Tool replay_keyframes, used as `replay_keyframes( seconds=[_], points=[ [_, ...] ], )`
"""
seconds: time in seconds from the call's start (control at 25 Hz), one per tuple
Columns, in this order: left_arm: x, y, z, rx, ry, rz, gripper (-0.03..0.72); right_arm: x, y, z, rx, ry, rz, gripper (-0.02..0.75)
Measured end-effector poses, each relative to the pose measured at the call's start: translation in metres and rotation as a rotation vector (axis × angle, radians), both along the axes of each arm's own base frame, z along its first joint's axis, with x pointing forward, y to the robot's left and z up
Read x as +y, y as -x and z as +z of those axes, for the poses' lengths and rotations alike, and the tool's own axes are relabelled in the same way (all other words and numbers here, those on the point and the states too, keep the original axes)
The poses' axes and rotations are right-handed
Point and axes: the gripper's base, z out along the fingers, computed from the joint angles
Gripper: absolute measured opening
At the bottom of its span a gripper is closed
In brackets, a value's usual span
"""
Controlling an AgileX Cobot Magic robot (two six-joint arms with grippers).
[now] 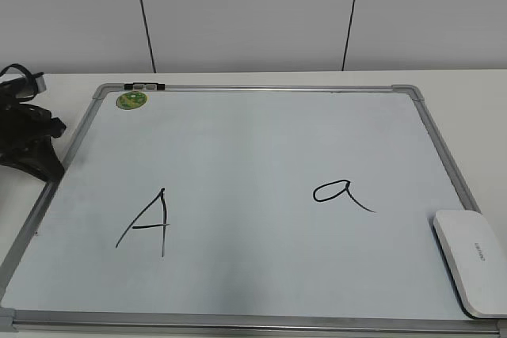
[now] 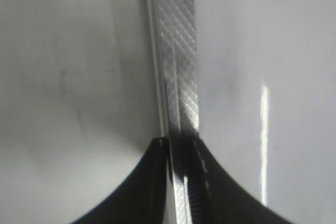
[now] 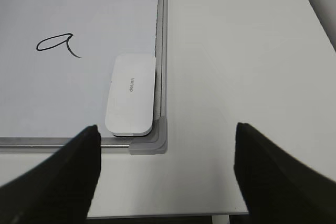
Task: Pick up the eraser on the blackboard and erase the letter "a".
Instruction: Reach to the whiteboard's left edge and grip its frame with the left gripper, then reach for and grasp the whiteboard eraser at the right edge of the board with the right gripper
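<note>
White table, blackboard (image 1: 238, 148) flat — eraser (image 3: 131, 94) untouched in its right near corner beside "a" (image 1: 341, 194); right gripper (image 3: 167, 174) wide, empty, must descend over it; left gripper's (image 2: 178, 182) state unclear.

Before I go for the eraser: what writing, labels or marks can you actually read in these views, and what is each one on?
"A": large black marker capital on the blackboard, left half.
"a": small black marker lowercase on the board, right half.
Grey lettering on top of the eraser: too small to read for certain.
Round green sticker at the board's far left corner: print too blurred to read.
</note>
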Motion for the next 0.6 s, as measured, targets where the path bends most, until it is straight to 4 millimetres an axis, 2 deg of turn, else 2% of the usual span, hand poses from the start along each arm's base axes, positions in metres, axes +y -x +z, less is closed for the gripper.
replay_keyframes(
  seconds=[0.12, 0.36, 0.6],
  points=[
    [0.0, 0.0, 0.001, 0.002, 0.007, 0.004, 0.037, 0.0, 0.0, 0.0, 0.0, 0.0, 0.0, 0.587],
    [0.001, 0.0, 0.001, 0.005, 0.009, 0.011, 0.034, 0.0, 0.0, 0.001, -0.002, 0.0, 0.0, 0.587],
    [0.001, 0.0, 0.001, 0.005, 0.009, 0.011, 0.033, 0.001, -0.018, 0.023, -0.06, 0.009, 0.013, 0.587]
  ],
)
